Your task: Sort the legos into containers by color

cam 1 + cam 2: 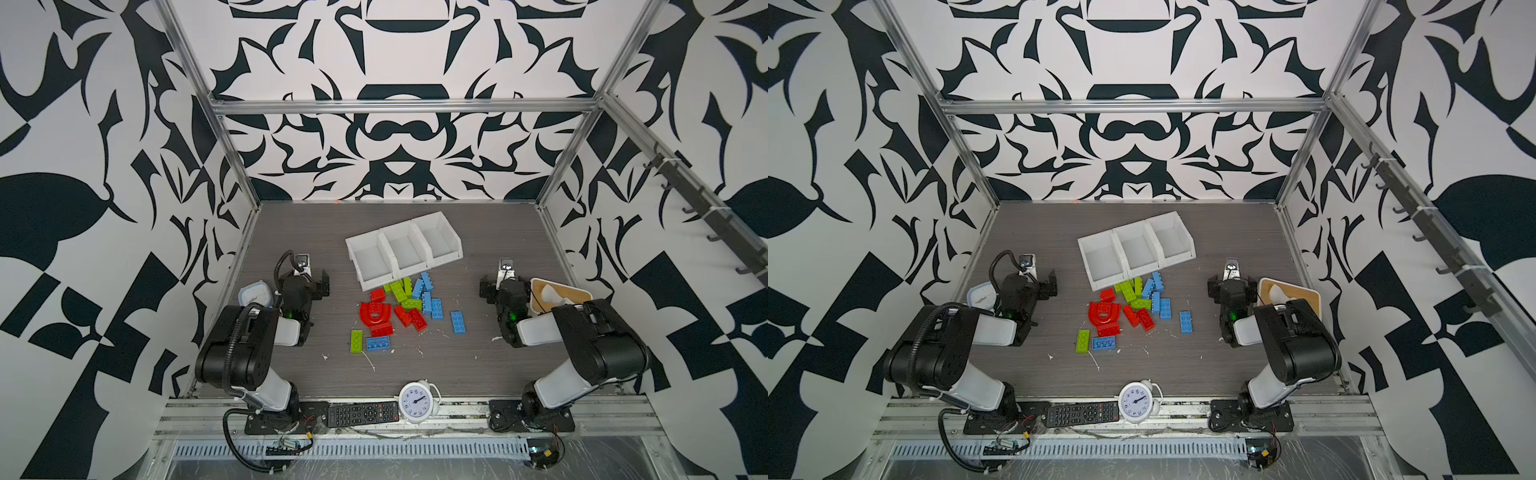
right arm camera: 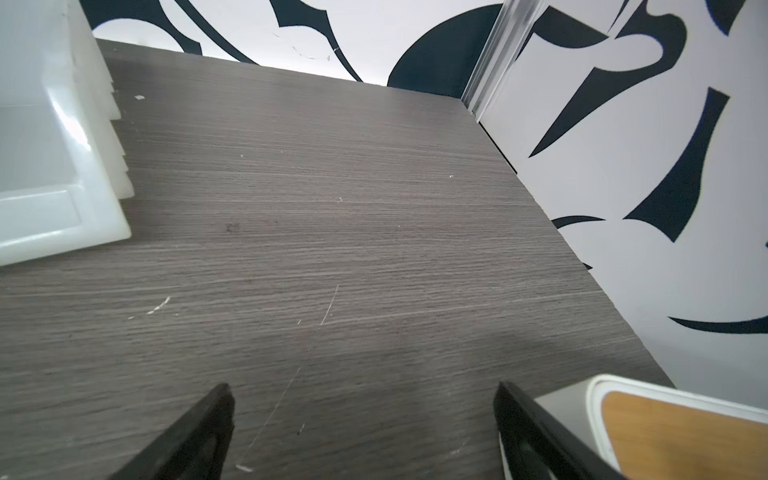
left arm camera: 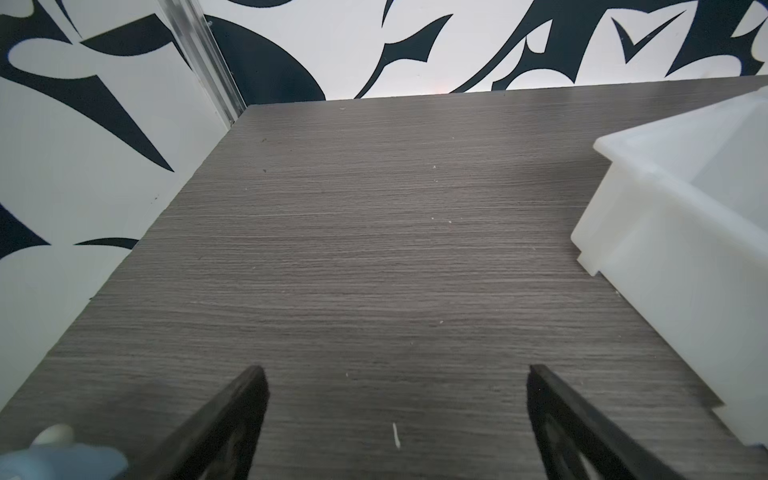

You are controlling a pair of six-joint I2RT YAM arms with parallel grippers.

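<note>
A grey wood-grain table (image 1: 415, 370) filled both top views, walled in by black-and-white patterned panels. The two arms sat folded at its sides. The left gripper (image 3: 395, 372) hung over bare tabletop with its jaws spread wide and gripping nothing. The right gripper (image 2: 362, 386) was spread just as wide and was also unladen. Both were well apart from the bricks.

The containers (image 1: 404, 249), three joined white open-top bins in a row, stood at mid-table toward the back wall. They were turned at a slant, and their lowered sloping fronts faced the pile.

A white tissue box (image 1: 575, 294) with a wooden lid lay just beside the right gripper, on its outer side. A black remote control (image 1: 362, 412) and a white clock (image 1: 415, 402) lay on the front rail, with the clock at the remote's right end.

The legos (image 1: 436, 308) lay scattered on the table in front of the containers, between the arms, all of them outside the bins. The red arch (image 1: 368, 313), the largest piece, lay flat at the left of the heap among smaller red bricks. Lime green bricks crowded just beside the bins' front edge, and light blue ones lay to their right. One light blue brick (image 1: 458, 322) sat apart on the right. A lone lime brick (image 1: 356, 341) and a blue brick (image 1: 378, 342) lay side by side nearest the front.
</note>
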